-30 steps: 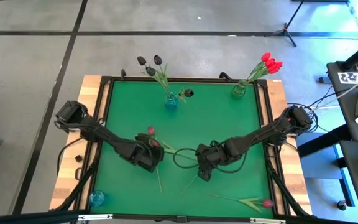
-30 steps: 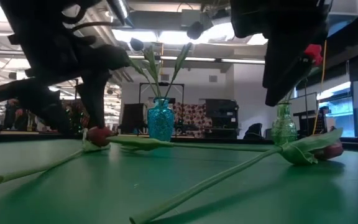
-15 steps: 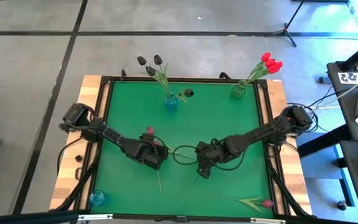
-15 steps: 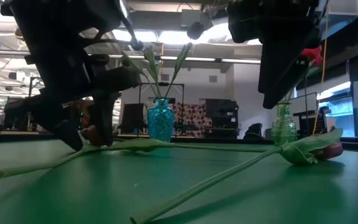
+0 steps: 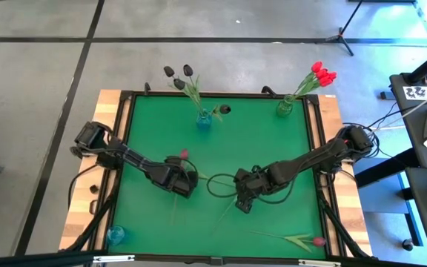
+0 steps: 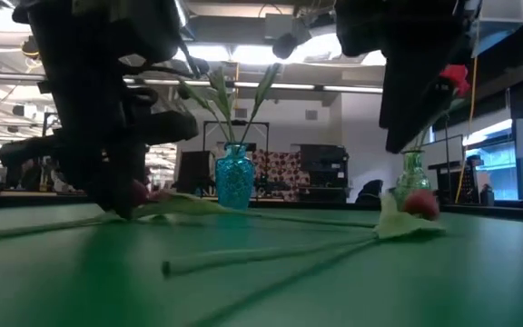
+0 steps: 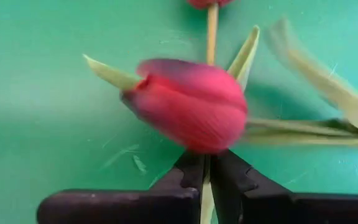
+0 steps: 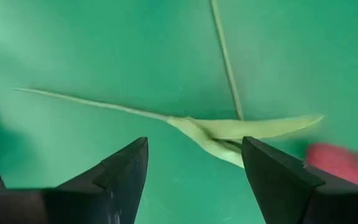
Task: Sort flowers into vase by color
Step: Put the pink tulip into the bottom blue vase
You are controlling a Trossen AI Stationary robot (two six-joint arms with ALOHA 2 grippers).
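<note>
A red flower [image 5: 184,154] lies on the green table [image 5: 273,148] left of centre, and my left gripper [image 5: 180,176] is shut on it. Its head [image 7: 191,102] shows well past the fingertips. A second flower [image 8: 216,134] lies under my open right gripper [image 5: 243,200], its leaf and stem between the spread fingers without touching them and its head [image 6: 416,202] on the mat. A third flower [image 5: 299,239] lies near the front right corner. At the far edge, a blue vase [image 5: 204,119] holds black flowers and a green vase [image 5: 284,109] holds red ones. My left gripper pinches the flower's stem [image 7: 206,186] between its two fingers, well below the head. The fingers come down from above, slanting from the table's left. The long stem [image 5: 173,211] trails toward the near edge and lies on the table [image 6: 25,232].
A small blue vase [image 5: 115,236] stands at the table's near left corner. A dark flower head [image 5: 224,110] sits beside the far blue vase. A black cable loop [image 5: 217,185] hangs between the two grippers. A raised black rim frames the mat.
My left gripper has shut on the red flower's stem below the head. The flower has turned about: its stem end has swung toward the table's left edge. The second flower under my right gripper has also shifted on the mat.
</note>
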